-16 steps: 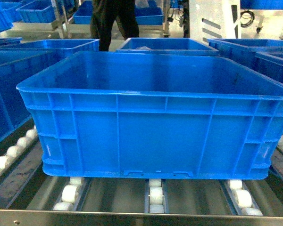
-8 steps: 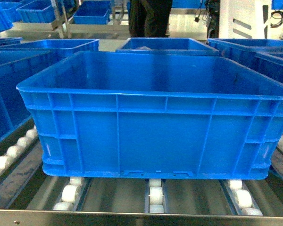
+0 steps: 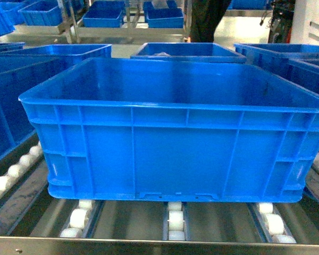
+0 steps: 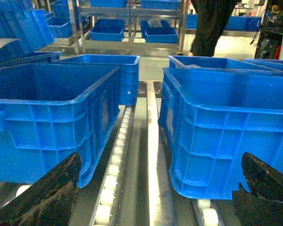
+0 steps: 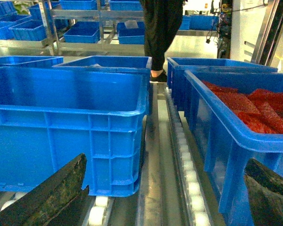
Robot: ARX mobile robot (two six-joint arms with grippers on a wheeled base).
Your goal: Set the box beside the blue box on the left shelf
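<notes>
Sitting on the roller tracks (image 3: 173,220) of the left shelf (image 3: 159,245), the box (image 3: 170,133). Spreading wide and gripping nothing, the left gripper (image 4: 160,197) and right gripper (image 5: 165,197). Risking rolling or jamming against the neighbouring crate (image 4: 52,108) if pushed unevenly.

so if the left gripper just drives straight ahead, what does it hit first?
Probably nothing soon: the left gripper, open, points down the bare steel rail between the neighbouring crate and the box. Depth unclear.
</notes>
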